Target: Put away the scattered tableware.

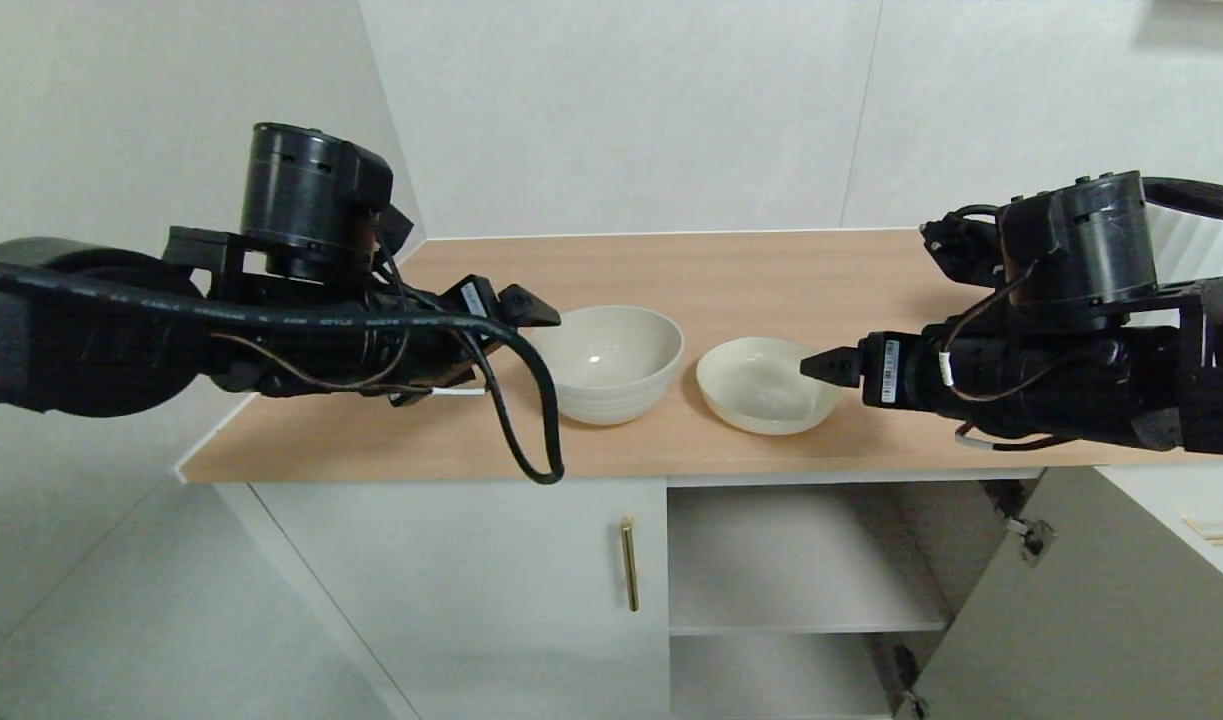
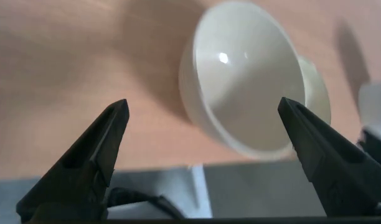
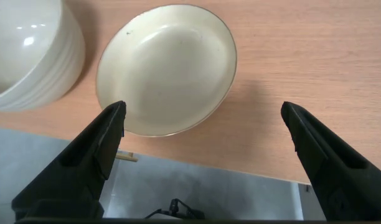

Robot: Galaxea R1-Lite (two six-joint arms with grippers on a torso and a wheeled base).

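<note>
**A:** Head view: what is shown?

**B:** Two pieces stand on the desk [image 1: 731, 265], near its front edge. A deep bowl [image 1: 611, 362] is at centre and a shallow bowl [image 1: 766, 385] is just right of it, not touching. The left gripper [image 1: 526, 312] sits at the deep bowl's left rim. The right gripper [image 1: 826, 366] sits at the shallow bowl's right rim. At lower centre a cabinet compartment [image 1: 801, 560] stands open, with its door [image 1: 1071, 600] swung to the lower right.

**A:** Left wrist view?

**B:** The left gripper's jaws are spread wide and hold nothing. The deep bowl [image 2: 246, 74], at upper centre beyond them, is empty.

**A:** Right wrist view?

**B:** These jaws are also wide and unloaded. The shallow bowl [image 3: 169, 68], left of centre, is empty. The deep bowl's wall fills the upper left corner.

**A:** What could go wrong?

**B:** Probably a slip, since a glossy rim pinched on one side may tilt or slide free. A gripper that pushes rather than grips could knock one bowl into the other. It could also drive a bowl over the front edge.
</note>
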